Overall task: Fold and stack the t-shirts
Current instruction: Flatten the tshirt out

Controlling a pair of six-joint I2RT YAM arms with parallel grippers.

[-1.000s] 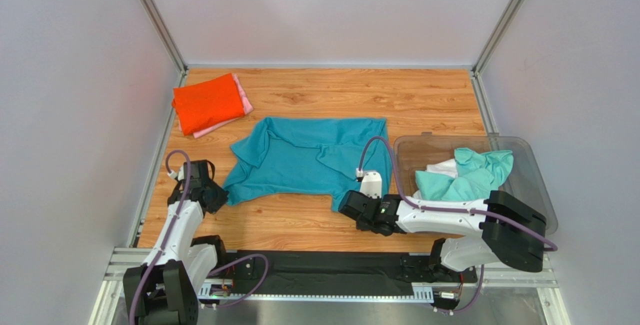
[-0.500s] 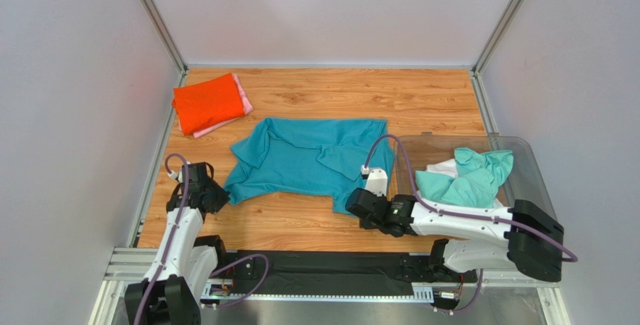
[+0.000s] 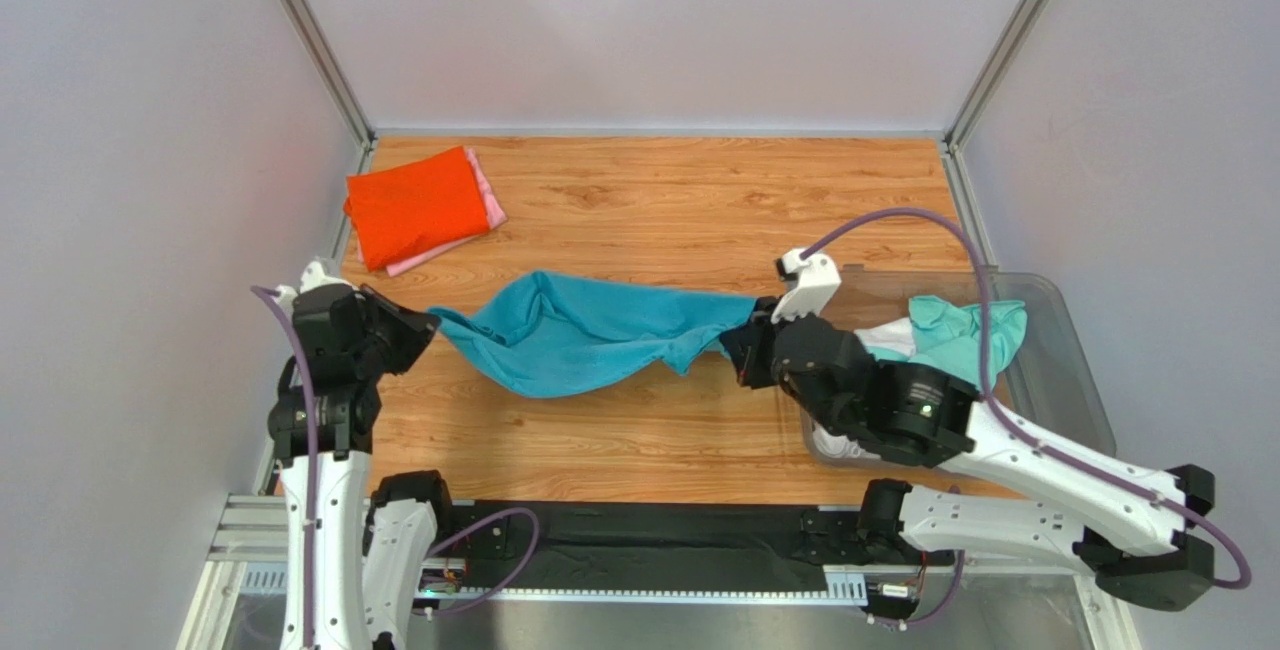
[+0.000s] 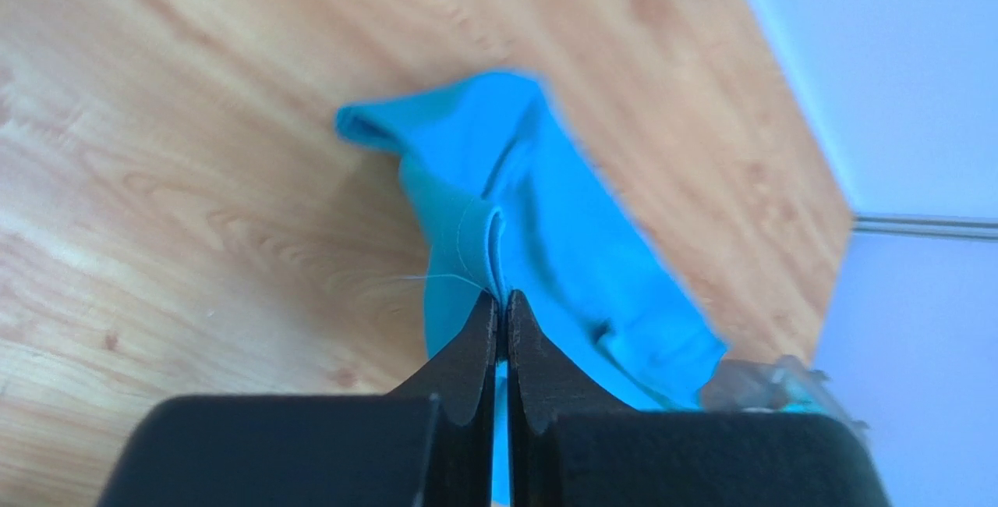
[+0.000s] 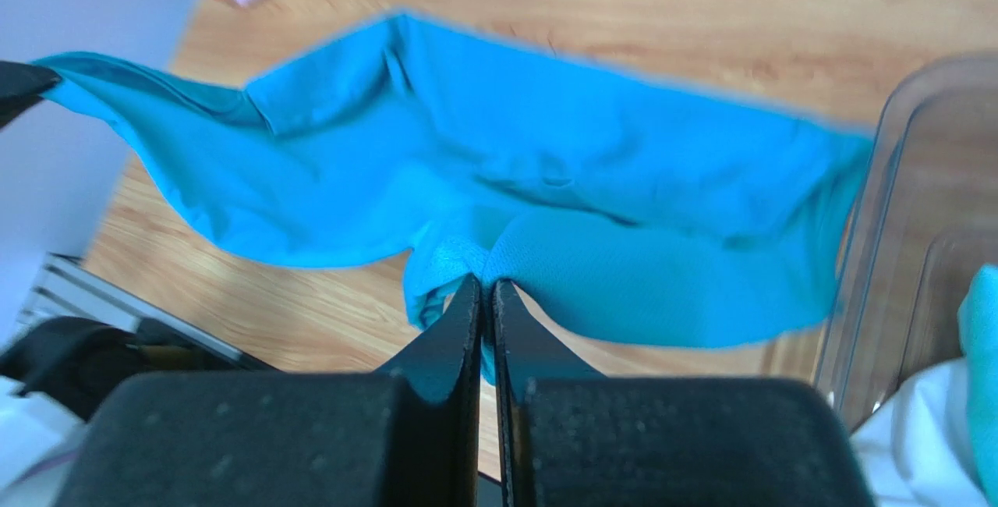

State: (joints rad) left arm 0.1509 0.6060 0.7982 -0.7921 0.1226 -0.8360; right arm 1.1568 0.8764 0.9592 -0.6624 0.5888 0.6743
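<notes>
- The left fingers (image 4: 485, 337) are shut on a thin edge of the teal shirt (image 3: 579, 338). So small a bite may slip if the pull tightens.
- The shirt hangs sagging between both arms above the tabletop (image 3: 661, 200). Whether its belly touches the wood I cannot tell. Bunched like this, it may land creased.
- The right fingers (image 5: 472, 318) are clamped on a gathered hem. Extra layers caught there could twist the fold.
- The orange shirt (image 3: 413, 205) lies folded on a pink one (image 3: 484, 197) at the back left, well apart.
- The bin (image 3: 1074, 380), holding the mint shirt (image 3: 962, 332) and white shirt (image 3: 887, 335), sits just beside the right arm. A rightward swing could knock it.
</notes>
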